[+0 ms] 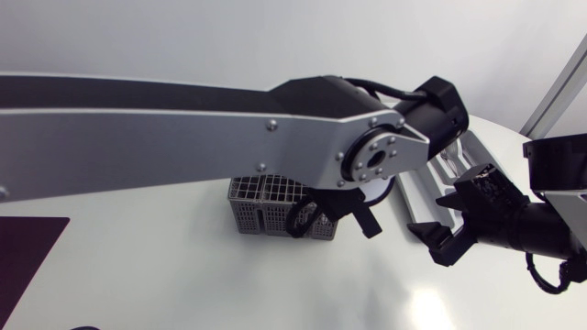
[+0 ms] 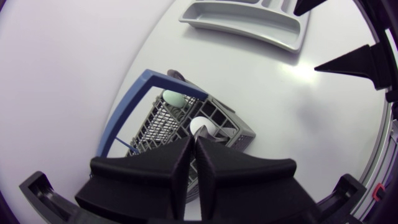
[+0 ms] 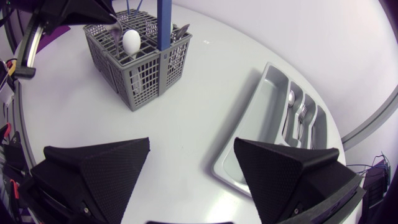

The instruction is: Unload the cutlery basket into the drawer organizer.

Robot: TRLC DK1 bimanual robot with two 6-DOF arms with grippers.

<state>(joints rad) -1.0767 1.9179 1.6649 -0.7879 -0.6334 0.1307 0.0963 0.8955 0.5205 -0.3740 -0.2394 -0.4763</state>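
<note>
Just above the cutlery basket (image 3: pixel 146 71), the left hand (image 2: pixel 194 140) is pinching a metal utensil (image 3: pixel 130 40). Beyond the basket, the drawer organizer (image 3: pixel 261 118) is already holding pieces. The right hand (image 3: pixel 193 149) is gaping empty.

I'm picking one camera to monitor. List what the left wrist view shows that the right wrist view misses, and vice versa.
Only the left wrist view: a pale green spoon in the basket. Only the right wrist view: a fork and a metal spoon in the organizer's compartments. Both: the basket, its blue handle, the white spoon, the organizer, the left gripper and the right gripper.
</note>
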